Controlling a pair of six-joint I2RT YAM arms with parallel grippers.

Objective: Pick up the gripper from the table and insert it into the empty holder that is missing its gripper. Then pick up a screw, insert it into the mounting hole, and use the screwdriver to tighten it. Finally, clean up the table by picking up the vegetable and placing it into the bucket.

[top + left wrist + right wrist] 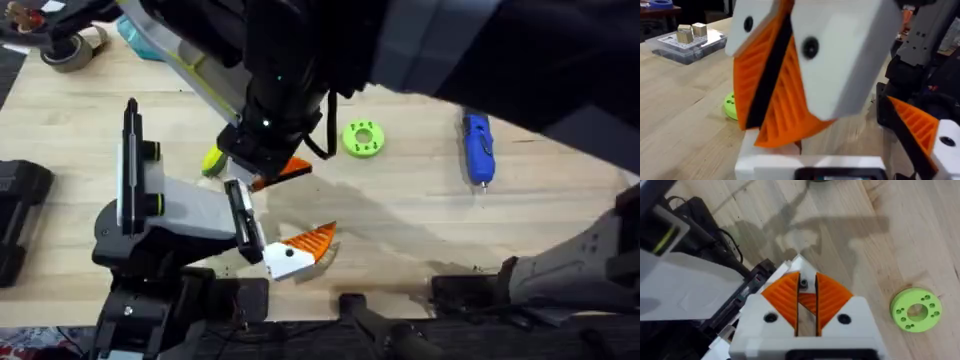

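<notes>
Right gripper [805,285] clamped on the gripper [291,170], orange tip sticking out. The holder [241,217] just beside it, the vegetable [211,160] near its other side, green disc [362,138] farther, the screwdriver [478,148] well apart.

R pincer [806,297] clamped, mid-table

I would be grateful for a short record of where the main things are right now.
right tool: shut on the gripper, above the table
holder: just below the held gripper in the overhead view
twin finger: at the holder's end
screwdriver: lying on the table, far right
vegetable: on the table, partly hidden by the arm
green disc: between arm and screwdriver
</notes>
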